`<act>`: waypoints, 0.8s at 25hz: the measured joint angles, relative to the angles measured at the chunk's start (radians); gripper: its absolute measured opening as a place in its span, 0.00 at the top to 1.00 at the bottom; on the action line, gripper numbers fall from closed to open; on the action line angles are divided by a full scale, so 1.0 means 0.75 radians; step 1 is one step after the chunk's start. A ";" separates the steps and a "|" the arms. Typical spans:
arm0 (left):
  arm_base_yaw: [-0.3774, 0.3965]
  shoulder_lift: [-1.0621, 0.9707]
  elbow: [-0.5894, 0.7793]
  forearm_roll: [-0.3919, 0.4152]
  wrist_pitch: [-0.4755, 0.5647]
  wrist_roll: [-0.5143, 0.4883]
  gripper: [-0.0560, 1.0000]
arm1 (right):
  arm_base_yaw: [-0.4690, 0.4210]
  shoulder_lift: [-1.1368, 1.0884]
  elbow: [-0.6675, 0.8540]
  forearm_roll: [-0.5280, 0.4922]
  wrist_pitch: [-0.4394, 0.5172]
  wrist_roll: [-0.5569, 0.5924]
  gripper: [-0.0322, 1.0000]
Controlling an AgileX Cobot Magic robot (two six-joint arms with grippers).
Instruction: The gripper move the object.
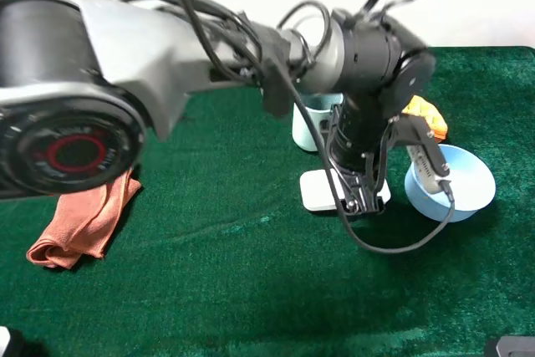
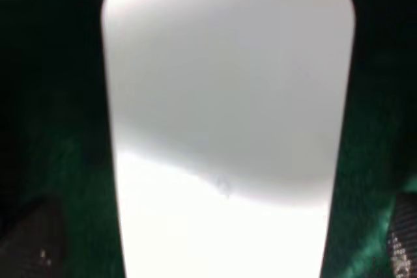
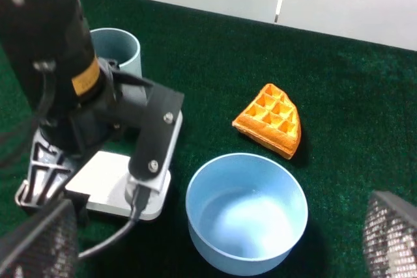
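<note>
The object, a flat white box (image 1: 318, 191), lies on the green cloth between the light-blue cup and the light-blue bowl. My left gripper (image 1: 358, 200) points down onto its right end. In the left wrist view the box (image 2: 225, 96) fills the frame. The left gripper (image 2: 218, 249) is open, with a finger (image 2: 32, 245) on either side of the box and a gap at each edge. My right gripper (image 3: 215, 242) is open and empty, back from the bowl. The right wrist view also shows the box (image 3: 107, 180) under the left gripper (image 3: 45, 183).
A light-blue bowl (image 1: 456, 181) stands just right of the box, with an orange waffle piece (image 1: 426, 114) behind it. A light-blue cup (image 1: 311, 123) stands behind the box. A crumpled orange-pink cloth (image 1: 84, 223) lies at the left. The left arm's black cable (image 1: 401, 244) loops in front of the bowl.
</note>
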 joint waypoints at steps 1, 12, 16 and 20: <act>0.000 -0.020 0.000 0.000 0.017 -0.006 0.01 | 0.000 0.000 0.000 0.000 0.000 0.000 0.33; 0.000 -0.292 0.000 0.026 0.166 -0.172 0.01 | 0.000 0.000 0.000 0.000 0.000 0.000 0.33; 0.000 -0.421 0.026 0.031 0.168 -0.213 0.01 | 0.000 0.000 0.000 0.000 0.000 0.000 0.33; 0.000 -0.568 0.134 0.078 0.168 -0.263 0.01 | 0.000 0.000 0.000 0.000 0.000 0.000 0.33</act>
